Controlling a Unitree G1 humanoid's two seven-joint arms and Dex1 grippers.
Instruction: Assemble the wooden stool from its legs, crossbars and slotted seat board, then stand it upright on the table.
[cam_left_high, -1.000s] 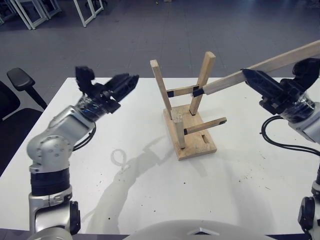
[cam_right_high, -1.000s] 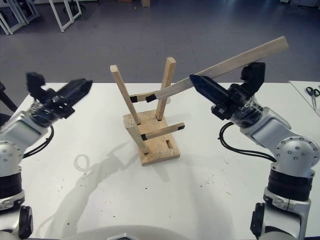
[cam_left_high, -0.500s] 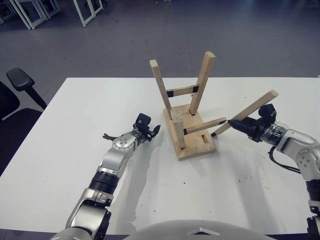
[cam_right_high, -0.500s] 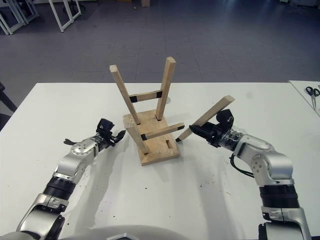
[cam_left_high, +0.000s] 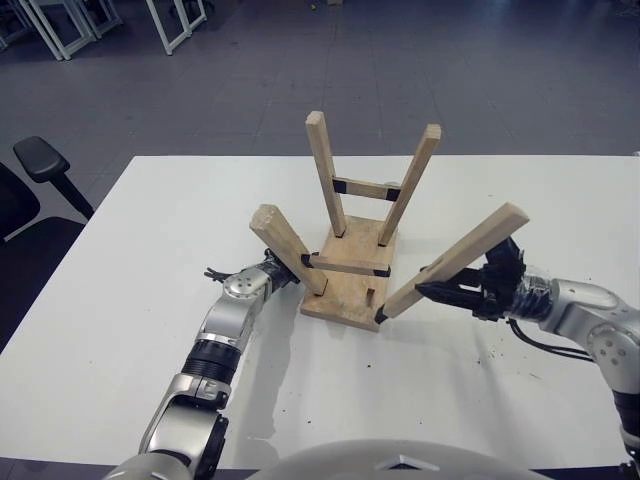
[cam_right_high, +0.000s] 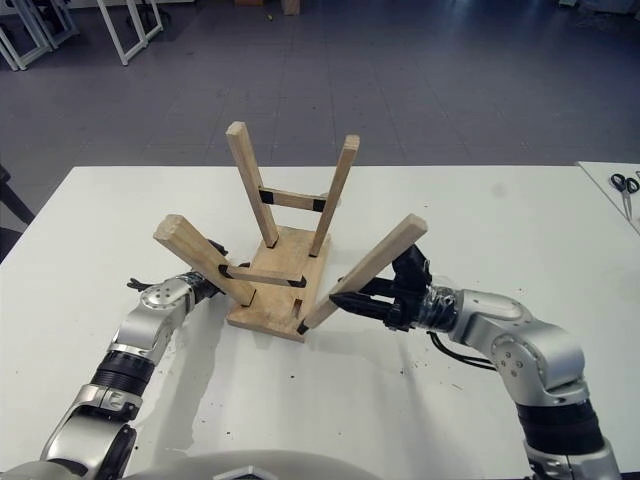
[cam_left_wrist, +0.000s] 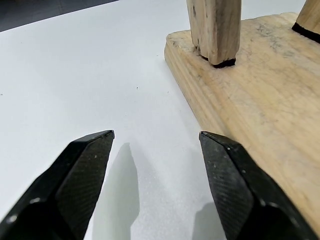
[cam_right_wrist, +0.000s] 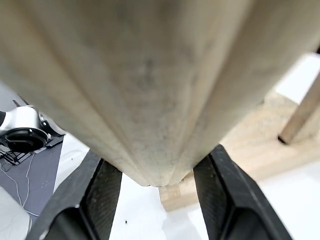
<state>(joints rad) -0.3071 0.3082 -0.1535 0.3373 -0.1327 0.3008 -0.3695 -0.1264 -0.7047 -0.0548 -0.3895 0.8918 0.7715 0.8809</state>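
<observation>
three legs (cam_left_high: 326, 170) rise, braced by crossbars (cam_left_high: 365, 188), from the slotted seat board (cam_left_high: 350, 298) on the white worktop (cam_left_high: 150, 250). right fingers (cam_left_high: 447, 293), arm low and angled inward, clamp a fourth leg (cam_left_high: 470, 250), its foot at the board's near corner. left fingers (cam_left_wrist: 82, 165) lie spread and empty beside the board's edge, arm stretched low.

White rectangular table (cam_left_high: 140, 300). Lying near its centre: pale wooden slotted seat board (cam_left_high: 345, 300), underside up, with three wooden legs (cam_left_high: 326, 175) and dark-tipped crossbars (cam_left_high: 365, 187) rising from it. Tiny dark specks (cam_left_high: 488, 356) scattered toward the right side.
</observation>
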